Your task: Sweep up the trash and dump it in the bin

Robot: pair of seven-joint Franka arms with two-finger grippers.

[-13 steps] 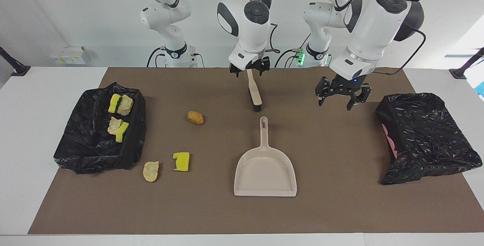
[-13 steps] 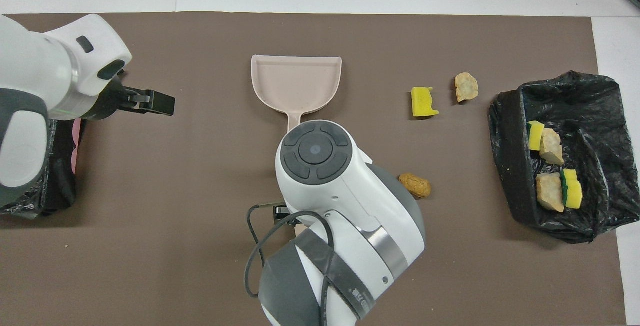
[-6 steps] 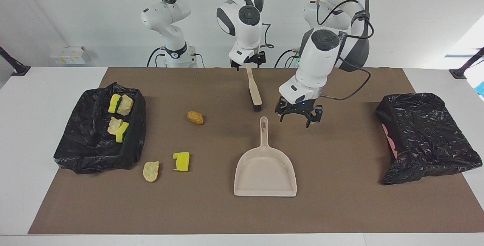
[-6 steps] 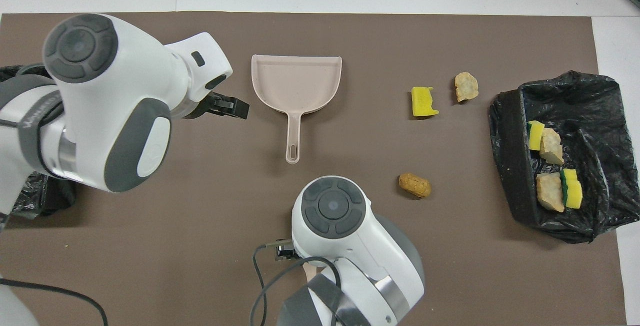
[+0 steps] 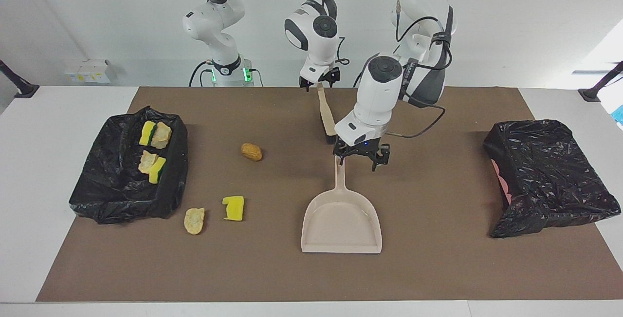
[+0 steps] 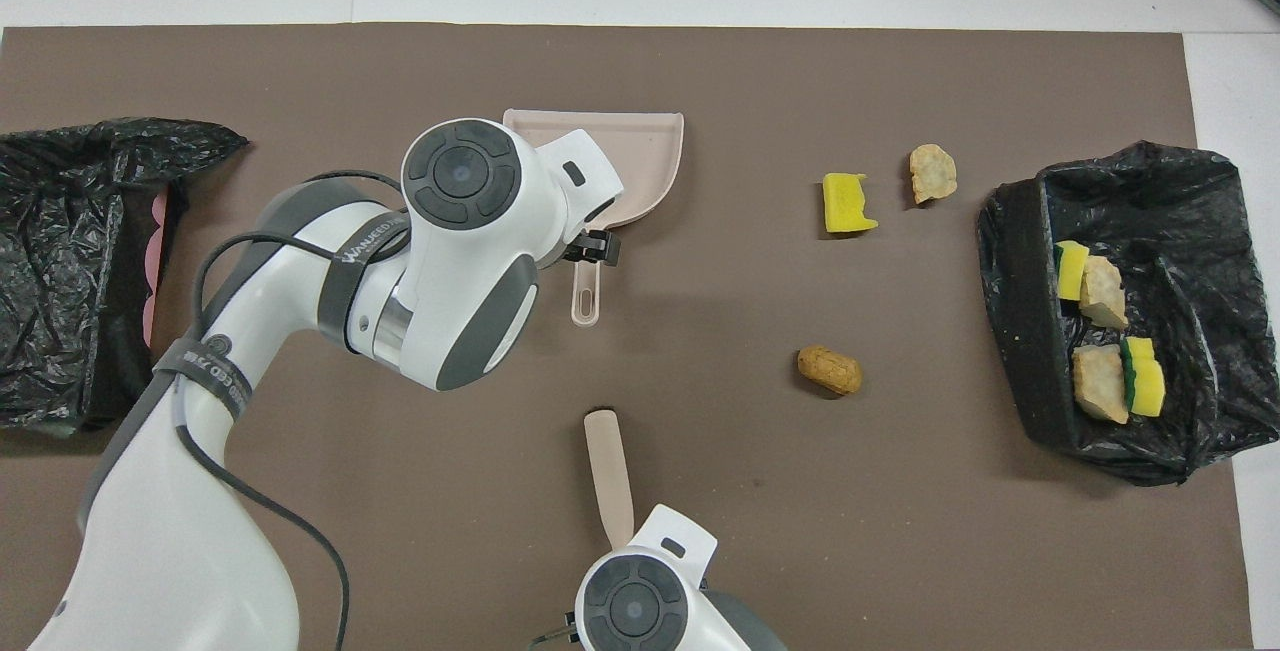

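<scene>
1. Left pincer hangs released over the dustpan handle; it should straddle the handle squarely before clenching.
2. Right pincer sits at the brush handle's top; open, not gripping.
3. Trash: three scraps loose on the tabletop.
4. Bin at the right arm's end holds four scraps.
5. Second bin by the left arm's end: contents hidden.

The only lettering is on a dark band around the left arm, to the right of the arm's elbow in the overhead view; it seems to read "WANJEED", though the letters are too small to be sure. A second band lower down carries unreadable print.
</scene>
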